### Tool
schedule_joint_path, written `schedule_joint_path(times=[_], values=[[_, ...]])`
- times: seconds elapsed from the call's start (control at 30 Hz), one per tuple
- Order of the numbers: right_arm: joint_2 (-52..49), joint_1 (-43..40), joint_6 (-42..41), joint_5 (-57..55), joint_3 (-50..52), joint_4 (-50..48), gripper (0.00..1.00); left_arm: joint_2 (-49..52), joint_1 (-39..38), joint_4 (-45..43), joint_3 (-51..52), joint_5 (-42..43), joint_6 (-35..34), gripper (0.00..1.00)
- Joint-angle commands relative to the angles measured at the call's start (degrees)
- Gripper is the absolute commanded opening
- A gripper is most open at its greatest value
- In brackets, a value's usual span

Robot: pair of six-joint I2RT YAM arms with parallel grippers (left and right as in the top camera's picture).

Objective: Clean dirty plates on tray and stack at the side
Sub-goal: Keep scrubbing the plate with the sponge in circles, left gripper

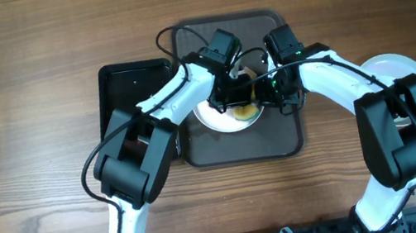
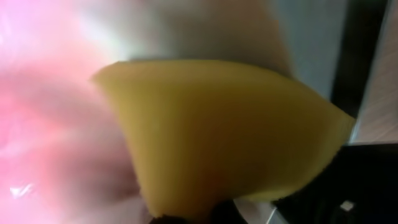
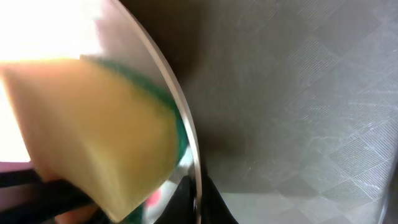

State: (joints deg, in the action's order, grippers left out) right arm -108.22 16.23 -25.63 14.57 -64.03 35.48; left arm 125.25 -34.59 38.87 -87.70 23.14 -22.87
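The left tool, closed on a yellow block sponge, sits over the right side of the white round plate on the dark rectangular tray. The right tool, closed, seemingly pinches that plate's right rim.

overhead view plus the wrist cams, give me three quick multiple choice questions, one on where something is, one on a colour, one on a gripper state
1. Where is the yellow sponge?
A. on bare wood at the far left
B. over the white plate on the tray
C. at the table's near edge

2. What colour is the sponge's scouring layer?
A. red
B. black
C. green

3. The left gripper is
A. shut on the sponge
B. open and empty
C. open around a cup

Answers:
1 B: overhead shows it at the plate's right side.
2 C: a green strip edges it in the right wrist view.
3 A: the sponge fills the left wrist view, pinched at the bottom.
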Motion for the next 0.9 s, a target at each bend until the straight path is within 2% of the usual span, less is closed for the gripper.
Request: schedule_joint_path(times=[0.0,0.13,0.2,0.3,0.5,0.6,0.77,0.87], values=[[-2.69,0.04,1.64,-3.58,1.16,1.81,0.04,3.78,4.61,6.8,3.3,-18.38,1.42,0.04],[-2.69,0.04,1.64,-3.61,1.16,1.62,0.04,2.08,7.85,9.66,3.3,-34.14,-1.7,0.04],[-2.69,0.04,1.62,-3.61,1.16,1.4,0.04,1.9,8.24,9.14,3.3,-36.3,-1.99,0.04],[-2.69,0.04,1.64,-3.58,1.16,1.42,0.04,2.08,7.8,6.88,3.39,-31.61,-1.97,0.04],[-2.69,0.04,1.64,-3.58,1.16,1.51,0.04,2.16,4.07,-5.73,5.9,-2.8,-1.11,0.04],[-2.69,0.04,1.64,-3.58,1.16,1.62,0.04,2.16,1.73,-9.88,6.16,6.95,0.2,0.04],[-2.69,0.04,1.64,-3.58,1.16,1.66,0.04,2.16,1.42,-8.15,6.16,3.74,0.2,0.04],[-2.69,0.04,1.66,-3.58,1.16,1.88,0.04,1.81,4.04,-1.81,6.14,-8.85,0.13,0.04]])
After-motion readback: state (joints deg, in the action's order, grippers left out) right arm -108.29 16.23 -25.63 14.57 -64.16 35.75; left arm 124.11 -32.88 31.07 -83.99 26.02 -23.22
